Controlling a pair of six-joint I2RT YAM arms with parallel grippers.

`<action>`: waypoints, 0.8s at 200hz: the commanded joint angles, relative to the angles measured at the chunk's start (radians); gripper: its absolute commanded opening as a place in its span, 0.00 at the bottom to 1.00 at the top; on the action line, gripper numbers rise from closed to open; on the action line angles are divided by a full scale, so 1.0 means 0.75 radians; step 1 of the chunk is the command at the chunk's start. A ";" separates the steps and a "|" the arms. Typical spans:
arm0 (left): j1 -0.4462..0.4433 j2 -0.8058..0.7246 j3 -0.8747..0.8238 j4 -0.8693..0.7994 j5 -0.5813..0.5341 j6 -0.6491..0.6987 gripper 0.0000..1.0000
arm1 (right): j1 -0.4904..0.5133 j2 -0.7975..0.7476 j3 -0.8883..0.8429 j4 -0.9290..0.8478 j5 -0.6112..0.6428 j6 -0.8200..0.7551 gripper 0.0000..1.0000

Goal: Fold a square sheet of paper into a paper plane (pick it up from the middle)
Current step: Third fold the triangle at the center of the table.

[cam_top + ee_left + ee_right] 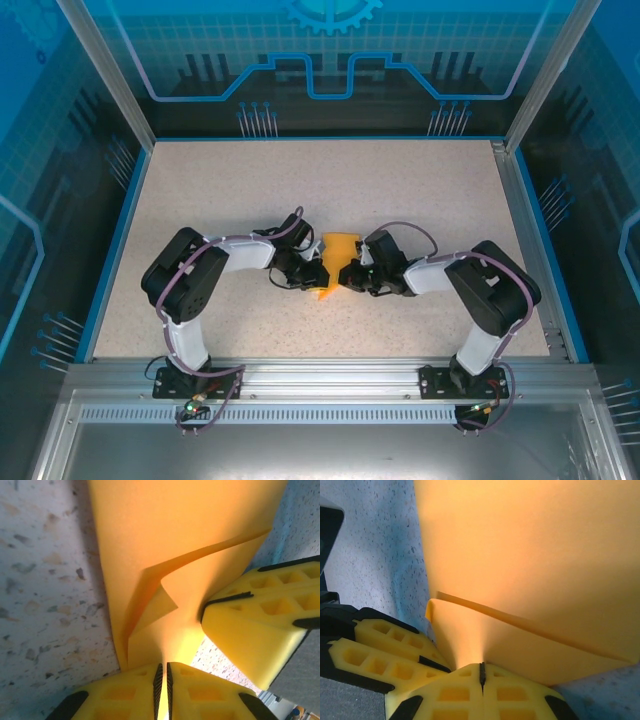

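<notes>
Paper first: the square sheet of paper [340, 248], already creased into something narrower, sat just below the middle of the top view. Its long axis ran from the centre of the frame down towards the lower edge, and a pointed end poked down and slightly left. In the left wrist view we saw one layer curling over another along a slanting crease, so we judged the folding to be partly done and no plane formed yet.

Both pincers met at the sheet's lower end. The left gripper [312, 272] came in from the left of the frame and was clenched on the paper. In its own camera the two yellow fingers [125, 695] stood almost together at the bottom edge, with the sheet rising out of the slit between them. The right gripper [352, 276] came in from the right and was likewise clamped on the paper, which ran down into the closed seam of its fingers [515, 695]. Each wrist view also caught the other arm's yellow fingertip just beside its own, so the two grips lay side by side on one short stretch of paper.

From either pincer the sheet stretched away towards the upper part of the frame, and neither arm was nearer. We judged that the coming fold would turn on that shared axis. We could not tell whether the far edge rested on the speckled table [200, 200].
</notes>
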 commanded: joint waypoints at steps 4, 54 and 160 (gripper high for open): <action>0.009 0.071 -0.035 -0.068 -0.106 0.039 0.16 | -0.074 -0.033 -0.042 -0.048 0.036 -0.018 0.01; 0.009 0.071 -0.032 -0.064 -0.101 0.037 0.16 | -0.016 -0.090 0.069 -0.100 0.016 -0.045 0.03; 0.009 0.067 -0.038 -0.078 -0.095 0.061 0.15 | -0.118 0.067 -0.047 0.060 0.147 -0.042 0.02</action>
